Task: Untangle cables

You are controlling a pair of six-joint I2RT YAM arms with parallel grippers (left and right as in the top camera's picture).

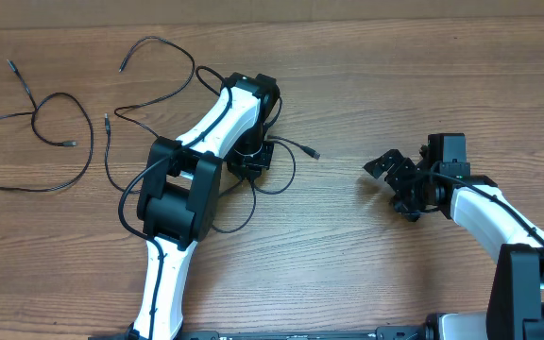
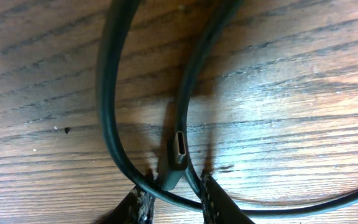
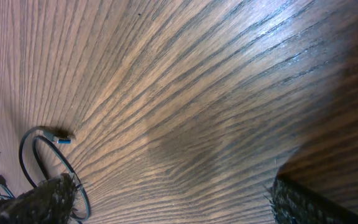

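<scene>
Cables [image 1: 147, 40] lie on the left half of the counter [image 1: 395, 76]. One looped cable [image 1: 34, 115] sits far left on its own. The other cords cross each other around and beneath my left arm [image 1: 217, 118], and one of them ends in a blue-tipped USB plug [image 3: 62, 137] on bare wood toward the right side.

The left end effector [image 1: 250, 159] is down at the counter in that crossing. Through its wrist camera I see a USB-C plug [image 2: 179, 149] standing between the fingertips [image 2: 143, 202]. A loop of cord [image 2: 107, 93] curves round it and passes through the same gap. The jaws are close in, yet I cannot tell whether they are clamping the plug or only flanking it. The right end effector [image 1: 397, 179] has its jaws spread wide, holds nothing, and hovers well apart from every cord.

My main worry is that shared gap. If I close and lift here, I judge the pads may catch the loop together with the plug, and pulling would then cinch the crossing rather than free it. The plug shell looks small and smooth, so a partial pinch could let it pop out. Nothing pins the rest of the cord, so a drag may haul the whole bundle along. My own arm also hides the crossing from above, leaving me to judge it half blind.
</scene>
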